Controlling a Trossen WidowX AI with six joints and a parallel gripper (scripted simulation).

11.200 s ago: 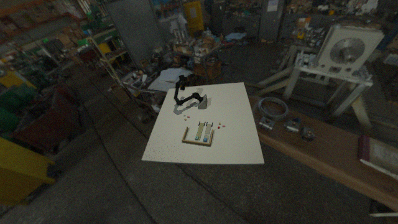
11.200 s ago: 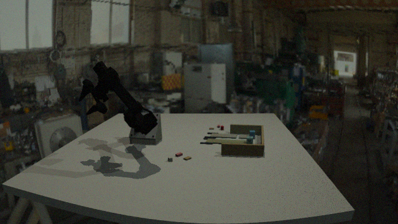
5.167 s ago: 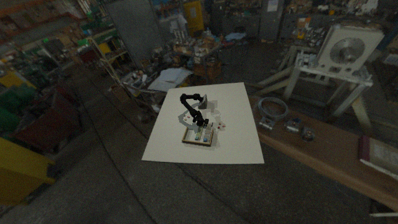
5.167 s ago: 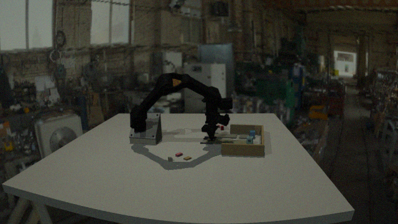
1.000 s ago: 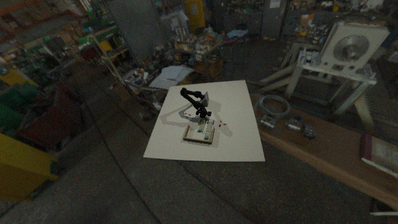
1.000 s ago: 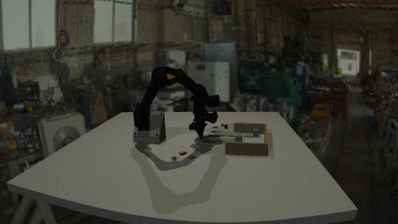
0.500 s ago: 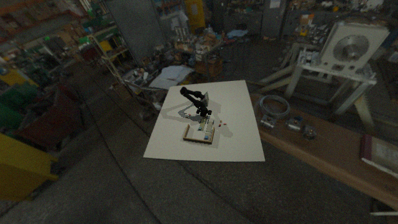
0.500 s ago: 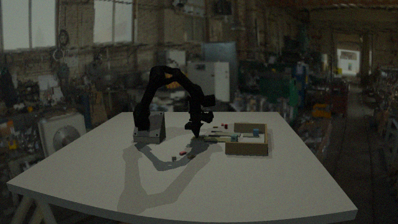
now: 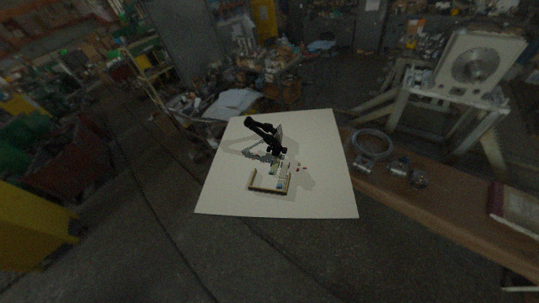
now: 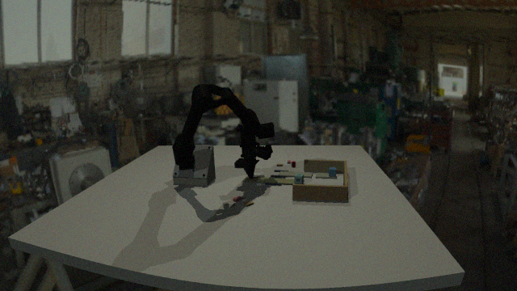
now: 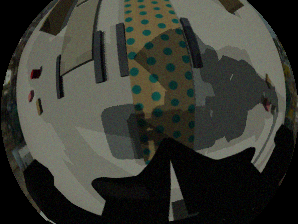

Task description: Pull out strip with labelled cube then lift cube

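Note:
My gripper (image 9: 276, 154) (image 10: 250, 176) (image 11: 166, 141) is shut and points down, its tips at the near part of a tan strip with teal dots (image 9: 274, 165) (image 10: 279, 182) (image 11: 150, 55). This strip runs out of the open side of the wooden tray (image 9: 267, 190) (image 10: 321, 194). A teal cube (image 9: 271, 172) (image 10: 298, 179) is at its far end, near the tray opening. A plain pale strip (image 9: 285, 169) (image 11: 80, 37) lies beside it. Beyond a gap, a blue cube (image 9: 280, 185) (image 10: 332, 171) stands on a separate piece inside the tray. Cube labels are too small to read.
Dark low bars (image 11: 191, 42) (image 11: 100, 57) stand along the strips. Small red blocks (image 9: 304, 167) (image 10: 293, 164) (image 11: 35, 74) lie beyond the plain strip. More small blocks (image 10: 237, 199) (image 11: 267, 105) lie on the other side, under the arm's shadow.

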